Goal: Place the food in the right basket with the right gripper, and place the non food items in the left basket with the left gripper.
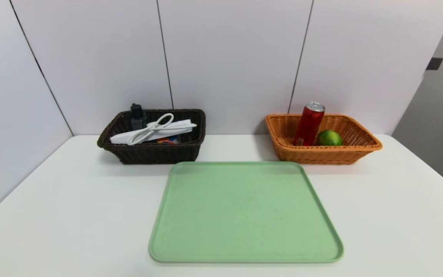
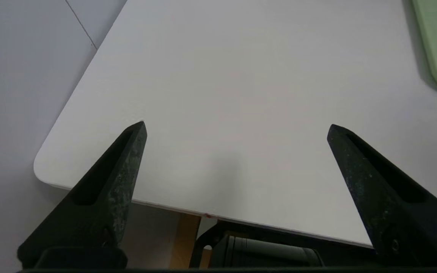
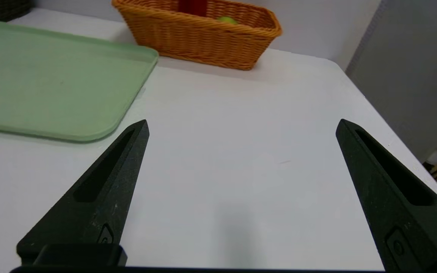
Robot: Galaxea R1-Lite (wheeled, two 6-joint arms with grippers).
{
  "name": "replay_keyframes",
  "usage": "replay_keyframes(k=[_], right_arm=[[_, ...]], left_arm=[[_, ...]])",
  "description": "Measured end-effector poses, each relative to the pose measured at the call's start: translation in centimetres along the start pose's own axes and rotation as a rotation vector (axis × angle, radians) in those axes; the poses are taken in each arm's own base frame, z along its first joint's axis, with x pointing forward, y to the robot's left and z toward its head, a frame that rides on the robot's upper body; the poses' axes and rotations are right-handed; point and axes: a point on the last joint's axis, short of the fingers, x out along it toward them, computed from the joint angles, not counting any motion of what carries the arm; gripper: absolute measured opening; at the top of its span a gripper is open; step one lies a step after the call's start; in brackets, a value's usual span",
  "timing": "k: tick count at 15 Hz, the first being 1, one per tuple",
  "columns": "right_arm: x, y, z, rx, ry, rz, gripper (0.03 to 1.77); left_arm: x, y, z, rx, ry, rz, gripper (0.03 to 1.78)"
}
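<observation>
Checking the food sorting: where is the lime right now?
In the head view the lime lies inside the orange basket at the table's far right, just right of the red can, beyond the green tray.

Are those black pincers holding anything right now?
No. The left tool and right tool both stand open over bare table, gripping nothing. The green tray holds nothing either.
</observation>
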Motion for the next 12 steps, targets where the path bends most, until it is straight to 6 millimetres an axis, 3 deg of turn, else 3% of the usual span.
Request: replay_keyframes(k=[2,5,9,12], right_arm=[[0.0,0.1,-0.6,-0.007,0.04,0.02,1.7],[0.0,0.2,-0.8,-0.015,0.05,0.033,1.7],[0.0,0.2,-0.8,-0.006,0.053,0.035,1.7],[0.0,0.2,-0.8,-0.003,0.054,0.032,1.7]], left_arm=[[1.6,-0.1,-2.5,0.06,-0.03,0.005,1.69],[4.3,-0.5,-4.2,0.064,-0.16,0.011,1.69],[5.5,-0.9,-4.2,0.059,-0.394,-0.04,1.69],[6.0,-1.3,-4.9,0.09,-0.373,-0.167,1.69]])
